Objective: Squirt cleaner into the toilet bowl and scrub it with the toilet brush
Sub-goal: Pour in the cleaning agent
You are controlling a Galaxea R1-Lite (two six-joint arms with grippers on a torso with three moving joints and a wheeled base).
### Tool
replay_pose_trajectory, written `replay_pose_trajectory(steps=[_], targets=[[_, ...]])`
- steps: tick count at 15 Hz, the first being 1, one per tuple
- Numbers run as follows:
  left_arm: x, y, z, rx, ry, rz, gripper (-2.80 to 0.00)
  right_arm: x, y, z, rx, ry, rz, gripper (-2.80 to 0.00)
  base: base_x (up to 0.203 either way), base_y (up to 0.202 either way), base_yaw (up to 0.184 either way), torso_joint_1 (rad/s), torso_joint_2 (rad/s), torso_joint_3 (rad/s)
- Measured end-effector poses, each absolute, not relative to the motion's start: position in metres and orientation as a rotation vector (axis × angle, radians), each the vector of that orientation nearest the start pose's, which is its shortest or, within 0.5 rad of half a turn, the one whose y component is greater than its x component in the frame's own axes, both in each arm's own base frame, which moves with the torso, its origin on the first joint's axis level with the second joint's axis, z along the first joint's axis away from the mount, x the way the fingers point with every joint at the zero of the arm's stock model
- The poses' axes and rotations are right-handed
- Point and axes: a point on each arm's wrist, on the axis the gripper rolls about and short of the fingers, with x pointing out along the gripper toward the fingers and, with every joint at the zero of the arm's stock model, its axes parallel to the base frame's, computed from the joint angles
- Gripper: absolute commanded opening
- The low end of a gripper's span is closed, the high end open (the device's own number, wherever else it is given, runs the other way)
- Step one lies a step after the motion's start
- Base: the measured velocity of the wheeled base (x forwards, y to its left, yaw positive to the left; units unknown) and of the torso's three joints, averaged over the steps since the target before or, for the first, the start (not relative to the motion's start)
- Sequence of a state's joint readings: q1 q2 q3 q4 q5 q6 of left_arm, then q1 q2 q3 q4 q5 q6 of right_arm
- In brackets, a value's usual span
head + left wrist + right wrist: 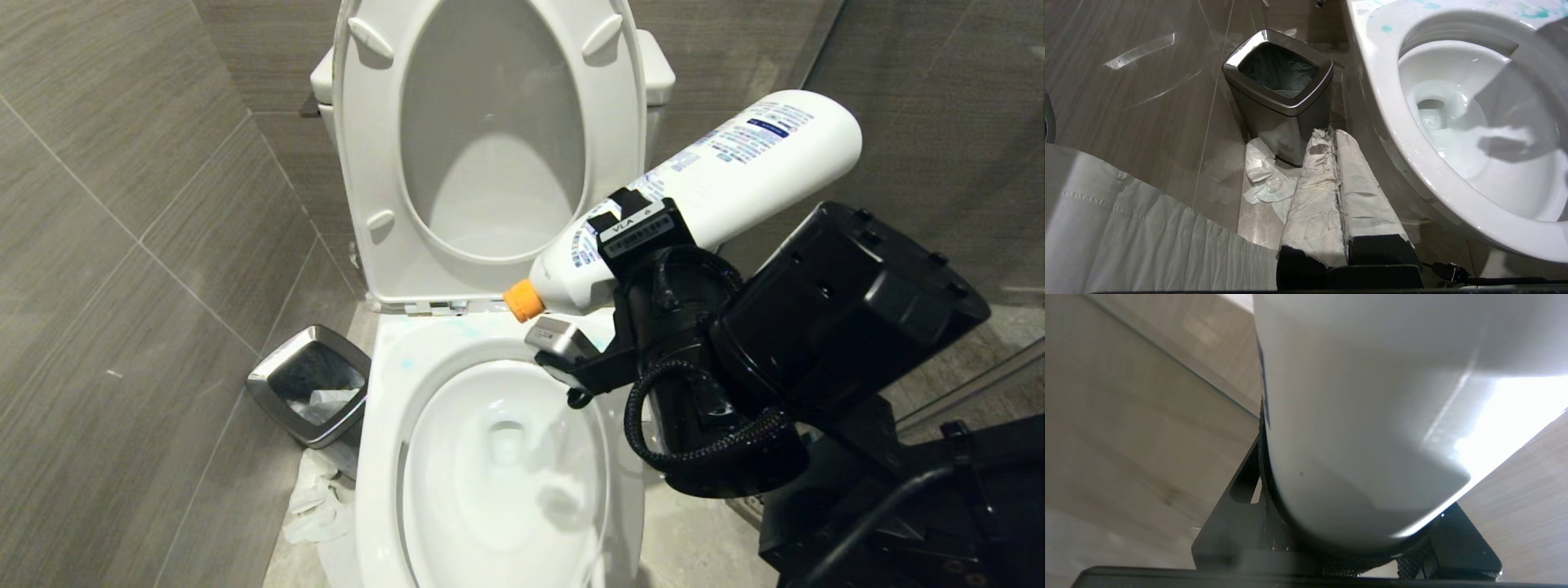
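While the right arm fills the right half of the head view, these lines give what is seen.

Right gripper: right of centre in the head view, its black jaws closed around the middle of the cleaner bottle.
Cleaner bottle: white, with small blue print; tilted, base toward the upper right, orange cap lower and toward the left, over the back rim of the bowl. In the right wrist view its white body covers most of the frame.
Toilet bowl: lower centre of the head view, white and glossy, water at the bottom; light blue smears on the rim.
Toilet seat: raised, upper centre, leaning on the tank.
Waste bin: steel rim, dark liner, on the floor at lower left, just beside the bowl.
Crumpled paper: white, on the floor at the foot of the bin.
Left gripper: bottom centre of the left wrist view, its paper-wrapped fingers pressed together, holding nothing, low beside the bowl.
Toilet brush: not seen in any view.
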State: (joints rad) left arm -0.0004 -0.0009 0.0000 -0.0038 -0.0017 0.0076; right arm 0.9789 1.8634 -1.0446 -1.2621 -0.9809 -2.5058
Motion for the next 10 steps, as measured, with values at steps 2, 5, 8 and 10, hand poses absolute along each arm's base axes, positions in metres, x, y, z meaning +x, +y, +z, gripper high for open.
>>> replay_pose_trajectory(steps=[2, 5, 8, 10], targets=[[-0.0229, 0.0000, 0.0759, 0.008, -0.005, -0.002, -2.80, 0.2064, 0.2740, 0.2507, -2.158, -0.087, -0.286, -2.80, 0.000, 0.000, 0.000, 0.000, 0.00, 0.000], [-0.0229, 0.0000, 0.0759, 0.008, -0.005, -0.002, -2.80, 0.2061, 0.2736, 0.2507, -2.156, -0.088, -0.286, -2.80, 0.000, 0.000, 0.000, 0.000, 0.00, 0.000], [-0.0229, 0.0000, 0.0759, 0.008, -0.005, -0.001, -2.80, 0.2060, 0.2736, 0.2508, -2.163, -0.087, -0.288, -2.80, 0.000, 0.000, 0.000, 0.000, 0.00, 0.000], [-0.0229, 0.0000, 0.0759, 0.008, -0.005, -0.002, -2.80, 0.2062, 0.2739, 0.2509, -2.176, -0.089, -0.289, -2.80, 0.000, 0.000, 0.000, 0.000, 0.00, 0.000]])
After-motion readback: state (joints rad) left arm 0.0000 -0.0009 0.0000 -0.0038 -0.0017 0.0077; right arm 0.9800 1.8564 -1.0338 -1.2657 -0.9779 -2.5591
